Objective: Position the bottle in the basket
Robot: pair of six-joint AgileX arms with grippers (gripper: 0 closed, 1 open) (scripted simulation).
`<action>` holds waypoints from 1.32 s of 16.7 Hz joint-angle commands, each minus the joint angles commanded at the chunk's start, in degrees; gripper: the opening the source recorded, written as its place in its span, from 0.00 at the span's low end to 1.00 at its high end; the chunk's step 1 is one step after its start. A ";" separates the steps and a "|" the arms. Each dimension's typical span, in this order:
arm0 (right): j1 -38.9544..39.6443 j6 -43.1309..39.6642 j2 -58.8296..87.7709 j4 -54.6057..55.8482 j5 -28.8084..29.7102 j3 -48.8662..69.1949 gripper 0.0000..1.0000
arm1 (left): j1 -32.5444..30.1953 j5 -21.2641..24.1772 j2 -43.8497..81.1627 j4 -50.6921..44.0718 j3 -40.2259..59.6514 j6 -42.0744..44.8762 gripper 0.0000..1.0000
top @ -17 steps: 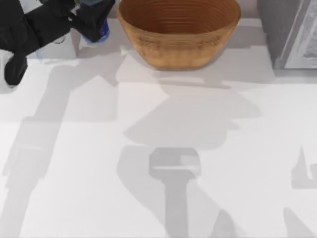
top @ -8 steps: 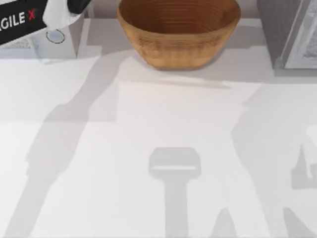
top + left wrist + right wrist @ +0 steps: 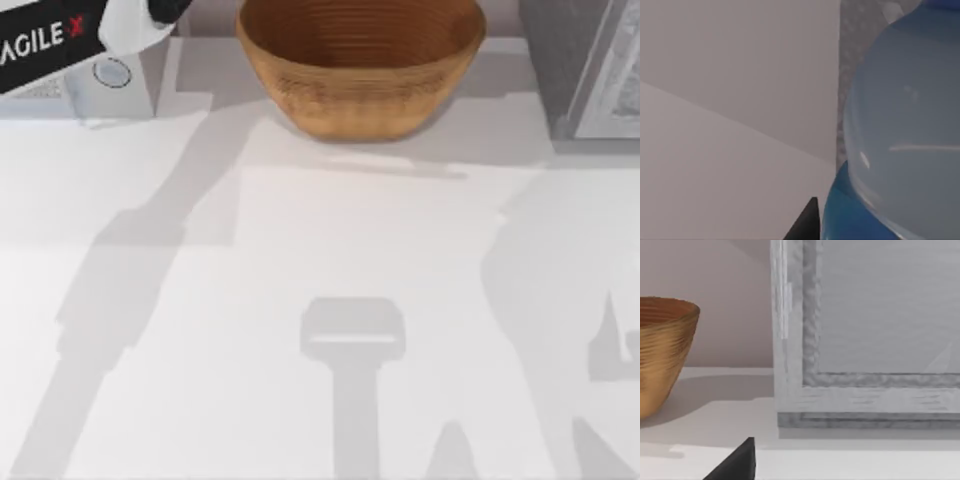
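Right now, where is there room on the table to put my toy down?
The big white stretch of table in front of the wicker basket is bare across to both side edges. It gets crowded along the far edge: the left arm over the far-left corner, the basket in the middle, a grey framed panel at far right.

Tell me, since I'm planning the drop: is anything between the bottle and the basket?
Nothing visible. The bottle sits close against the left wrist camera, and the basket lies open-topped at the table's far edge.
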 joint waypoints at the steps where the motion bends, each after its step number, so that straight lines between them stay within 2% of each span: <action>1: 0.00 0.00 0.00 0.00 0.00 0.00 1.00 | -0.34 -0.12 1.39 -0.14 1.38 0.05 0.00; 7: 0.00 0.00 0.00 0.00 0.00 0.00 1.00 | -2.15 -2.23 12.21 -0.77 13.01 -0.33 0.00; 12: 0.00 0.00 0.00 0.00 0.00 0.00 1.00 | -2.33 -2.45 13.16 -0.86 13.96 -0.33 0.00; 22: 0.00 0.00 0.00 0.00 0.00 0.00 1.00 | -2.33 -2.45 13.16 -0.86 13.96 -0.33 0.75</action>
